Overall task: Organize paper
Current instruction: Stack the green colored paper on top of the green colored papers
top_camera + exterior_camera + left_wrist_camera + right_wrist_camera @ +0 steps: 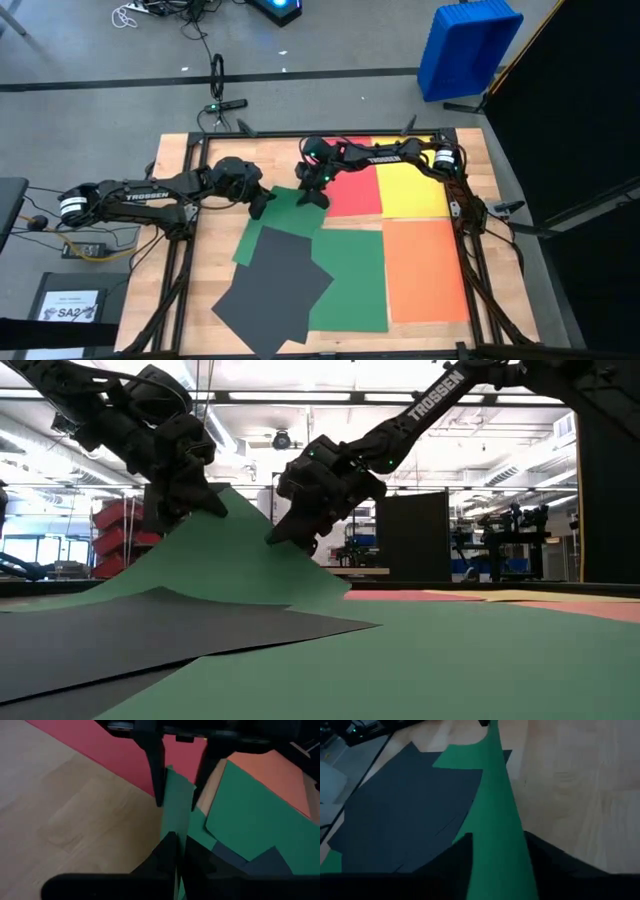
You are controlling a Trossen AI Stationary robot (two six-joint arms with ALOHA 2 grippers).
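I have the tilted green sheet [282, 215] lifted along its far edge, which rides up off the worktop [180, 290] into a ridge between both arms while its near part stays down under the dark grey sheets [275, 290]. The left gripper [258, 205] has its jaws pressed together, pinching that raised edge at one end; in the left wrist view the green paper runs straight up between the two fingers. The right gripper [313, 192] straddles the other end of the same edge, jaws partly spread with the sheet passing between them; I cannot tell whether they grip it. The sheet is matte, thin and curves smoothly. Beyond it, lying flat: a second green sheet [350, 275], a red sheet [355, 190], a yellow sheet [410, 190] and an orange sheet [425, 270] toward the worktop's right edge.
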